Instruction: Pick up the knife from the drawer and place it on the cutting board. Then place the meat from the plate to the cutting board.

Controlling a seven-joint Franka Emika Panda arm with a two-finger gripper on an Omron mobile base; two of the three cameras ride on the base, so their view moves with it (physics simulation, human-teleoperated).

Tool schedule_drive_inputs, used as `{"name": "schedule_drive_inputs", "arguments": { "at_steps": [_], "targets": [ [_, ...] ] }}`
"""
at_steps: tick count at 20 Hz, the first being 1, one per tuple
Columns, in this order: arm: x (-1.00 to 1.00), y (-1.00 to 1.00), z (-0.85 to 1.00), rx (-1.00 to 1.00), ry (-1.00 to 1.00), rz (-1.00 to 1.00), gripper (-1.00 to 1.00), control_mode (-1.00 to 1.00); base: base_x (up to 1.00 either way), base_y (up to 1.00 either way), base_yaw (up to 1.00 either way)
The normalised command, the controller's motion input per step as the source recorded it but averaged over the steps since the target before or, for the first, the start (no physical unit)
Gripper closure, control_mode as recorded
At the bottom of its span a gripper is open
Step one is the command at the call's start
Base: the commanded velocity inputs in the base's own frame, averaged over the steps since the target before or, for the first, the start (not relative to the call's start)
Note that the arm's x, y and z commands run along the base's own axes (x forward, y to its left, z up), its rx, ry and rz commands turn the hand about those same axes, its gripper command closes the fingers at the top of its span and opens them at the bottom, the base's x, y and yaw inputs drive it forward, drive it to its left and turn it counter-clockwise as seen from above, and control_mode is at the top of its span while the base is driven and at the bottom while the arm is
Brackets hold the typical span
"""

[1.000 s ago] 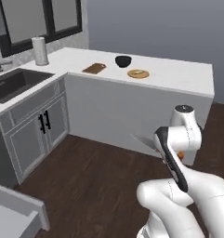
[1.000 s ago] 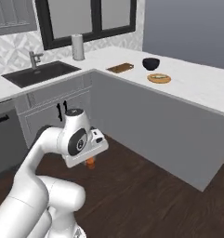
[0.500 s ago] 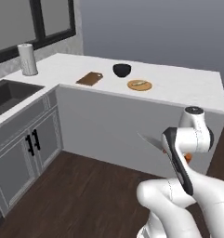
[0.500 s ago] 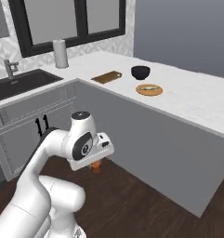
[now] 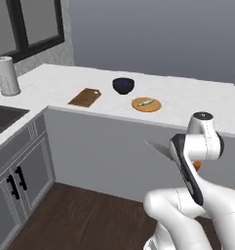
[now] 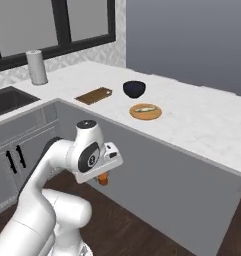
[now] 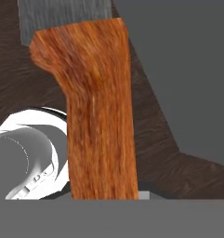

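Note:
My gripper (image 5: 176, 156) is shut on the knife (image 7: 99, 116), held low in front of the grey counter face, well below the countertop. The orange-brown handle runs up the hand view and its end pokes out under the hand (image 6: 103, 179). The silver blade (image 5: 155, 148) points left. On the white counter lies the dark-brown cutting board (image 5: 85, 97) (image 6: 94, 95). To its right the orange plate (image 5: 146, 104) (image 6: 146, 111) carries the slim silvery meat (image 5: 146, 102) (image 6: 144, 109). The drawer is out of view.
A dark bowl (image 5: 123, 85) (image 6: 134, 89) stands between board and plate, slightly behind them. A paper towel roll (image 5: 8, 75) stands at the far left by the window, beside the sink (image 6: 7, 100). Cabinet doors with black handles (image 5: 16, 183) sit lower left; dark wood floor lies below.
The whole scene has shifted as the base drove: the counter with board, bowl and plate now sits closer and more central. The gripper stays shut on the knife.

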Motion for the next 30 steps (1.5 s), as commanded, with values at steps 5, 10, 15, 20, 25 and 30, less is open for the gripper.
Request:
{"name": "schedule_drive_inputs", "arguments": {
  "at_steps": [5,10,15,20,25,30],
  "targets": [
    [0.00,0.00,0.00,0.00,0.00,0.00,1.00,1.00,0.80,0.99,-0.07],
    [0.00,0.00,0.00,0.00,0.00,0.00,1.00,1.00,0.87,0.99,-0.23],
    [0.00,0.00,0.00,0.00,0.00,0.00,1.00,1.00,0.98,0.87,-0.36],
    [0.00,0.00,0.00,0.00,0.00,0.00,1.00,1.00,0.97,0.66,-0.47],
    [0.00,0.00,0.00,0.00,0.00,0.00,1.00,1.00,0.61,0.03,-0.55],
    [0.00,0.00,0.00,0.00,0.00,0.00,1.00,1.00,0.23,0.00,-0.38]
  ]
}}
